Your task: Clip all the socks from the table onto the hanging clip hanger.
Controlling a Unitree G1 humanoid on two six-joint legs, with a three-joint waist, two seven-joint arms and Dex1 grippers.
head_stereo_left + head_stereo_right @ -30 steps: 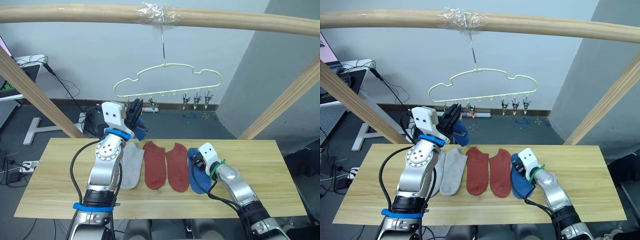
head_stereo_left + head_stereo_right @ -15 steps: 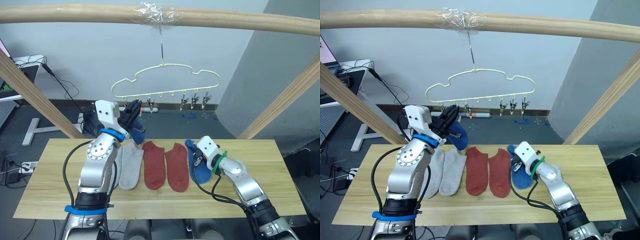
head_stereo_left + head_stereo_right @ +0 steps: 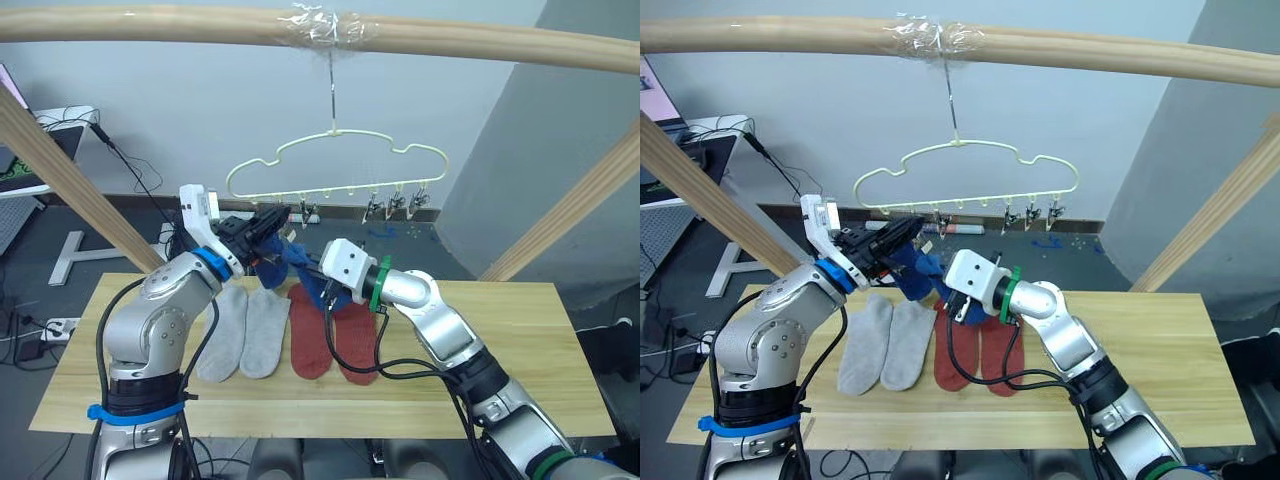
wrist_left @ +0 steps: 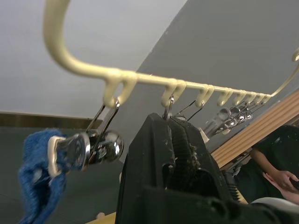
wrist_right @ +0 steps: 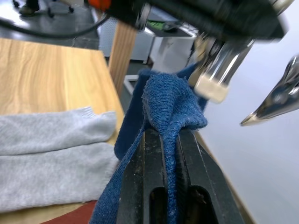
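right wrist view: blue sock (image 5: 170,109) between right pincer (image 5: 166,177) fingers

Wooden bar (image 3: 200,25) — floor cables (image 3: 125,165)

- Pale grey wall (image 3: 200,110) at 12 o'clock
- Dark floor (image 3: 40,250) at 9 o'clock, with cables (image 3: 130,170)
- Thick wooden bar (image 3: 150,22) overhead, slanted wooden posts (image 3: 60,170) either side

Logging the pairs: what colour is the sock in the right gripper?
Blue sock, clearest in the right wrist view.
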